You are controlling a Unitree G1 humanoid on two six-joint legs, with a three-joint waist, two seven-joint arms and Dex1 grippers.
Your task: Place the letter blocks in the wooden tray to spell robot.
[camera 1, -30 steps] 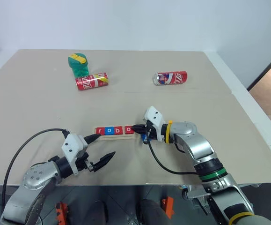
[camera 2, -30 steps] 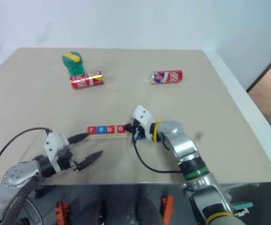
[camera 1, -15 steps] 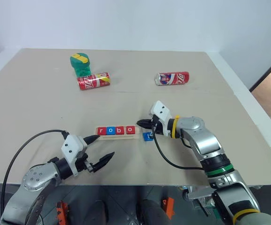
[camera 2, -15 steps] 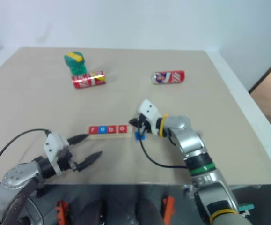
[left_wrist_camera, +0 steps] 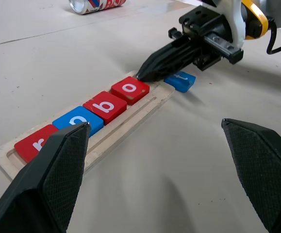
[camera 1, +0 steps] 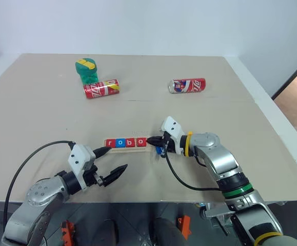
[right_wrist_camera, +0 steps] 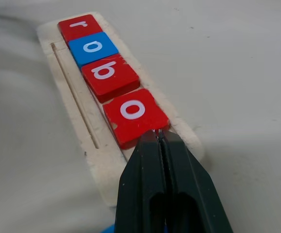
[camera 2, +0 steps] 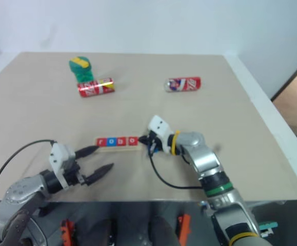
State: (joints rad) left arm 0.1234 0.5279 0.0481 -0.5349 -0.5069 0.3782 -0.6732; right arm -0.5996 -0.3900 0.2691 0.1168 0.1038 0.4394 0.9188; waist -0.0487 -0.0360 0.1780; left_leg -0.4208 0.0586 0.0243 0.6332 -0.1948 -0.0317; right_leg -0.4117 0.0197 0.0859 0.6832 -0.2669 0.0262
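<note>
Clearly, what mattered was where the last tile lay against my right gripper [camera 1: 149, 140]. Its 2 fingers were pressed together with nothing between them, and their shared tip rested at the outer edge of the second red "o" block [right_wrist_camera: 135, 115], at the open end of the wooden tray [left_wrist_camera: 145, 108]. 4 letter blocks already sat in the tray, reading r [right_wrist_camera: 80, 27], o [right_wrist_camera: 92, 46], b [right_wrist_camera: 109, 74], o along its length, so 1 slot was left, at the end my right fingers were touching. The blue "t" block [left_wrist_camera: 180, 80] lay flat on the table [camera 1: 215, 118] just beyond that open end, off the wood, beside and slightly under my right fingers rather than ahead of them. The tray's long axis ran across in front of me, and the empty slot and the "t" were both at its right end. I judged my right arm far the nearer one. My left gripper [camera 1: 113, 163] hung with its fingers spread wide, holding nothing, near the "r" end and well apart from the "t".
</note>
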